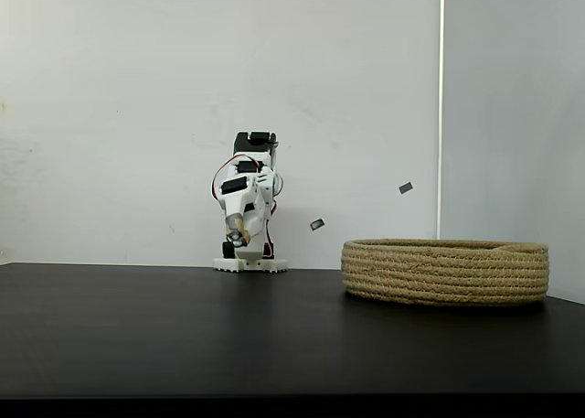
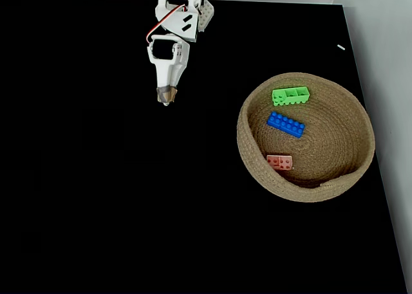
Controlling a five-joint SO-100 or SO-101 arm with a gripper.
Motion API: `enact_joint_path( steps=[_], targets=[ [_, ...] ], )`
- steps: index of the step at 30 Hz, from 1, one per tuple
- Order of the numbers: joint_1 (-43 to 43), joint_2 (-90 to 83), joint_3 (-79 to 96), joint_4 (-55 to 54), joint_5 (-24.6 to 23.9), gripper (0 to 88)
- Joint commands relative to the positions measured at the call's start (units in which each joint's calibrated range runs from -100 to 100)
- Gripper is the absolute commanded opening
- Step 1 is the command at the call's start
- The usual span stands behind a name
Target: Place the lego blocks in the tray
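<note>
Three lego blocks lie inside the tray (image 2: 257,172), a round coiled-rope basket at the right of the top-down fixed view: a green one (image 2: 290,96) at the far side, a blue one (image 2: 286,124) in the middle, a pale pink one (image 2: 279,162) nearest the front. From the side, the tray (image 1: 445,272) hides its contents behind its wall. My gripper (image 2: 165,100) hangs to the left of the tray, well apart from it, fingers together and holding nothing. In the side fixed view the gripper (image 1: 238,239) points down just above the table near the arm's base.
The black table (image 2: 96,197) stretches wide to the left and front of the tray. A white wall stands behind the arm's base (image 1: 249,264). Two small dark marks (image 1: 317,224) sit on that wall.
</note>
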State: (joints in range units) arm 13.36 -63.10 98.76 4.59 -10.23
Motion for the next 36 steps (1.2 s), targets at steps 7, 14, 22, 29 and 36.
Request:
enact_joint_path(
  steps=[7,14,22,29,36],
  targets=[
    [-5.5,-19.9,1.2,24.1,2.8,0.1],
    [-6.8,-29.6,1.2,35.9,6.2,0.3],
    [-7.8,-35.7,1.2,43.3,6.0,0.3],
    [-7.7,-35.7,1.2,43.5,5.3,0.4],
    [-10.9,-35.7,1.2,50.8,-7.7,17.1]
  ],
)
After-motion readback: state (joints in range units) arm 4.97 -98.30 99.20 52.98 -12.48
